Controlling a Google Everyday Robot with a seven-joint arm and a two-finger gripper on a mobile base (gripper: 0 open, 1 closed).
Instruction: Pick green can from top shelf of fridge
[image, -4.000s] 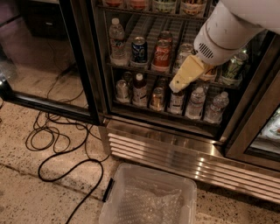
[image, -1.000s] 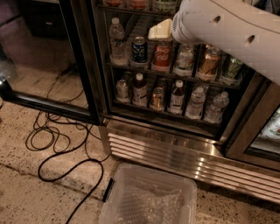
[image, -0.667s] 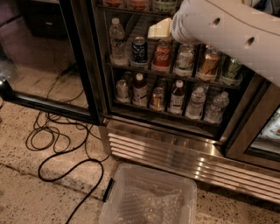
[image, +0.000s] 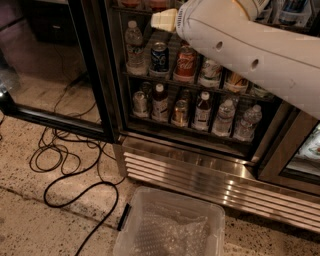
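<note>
End effector (image: 165, 20) at upper centre, against the fridge (image: 200, 175), just under the top shelf (image: 126, 9); its opening can't be told. Green can not in sight. Risk: reaching unseen, it takes or topples the wrong can.

Rounded white arm (image: 250, 50), small dark holes, cream claw (image: 164, 20) at the fridge (image: 200, 175).
</note>
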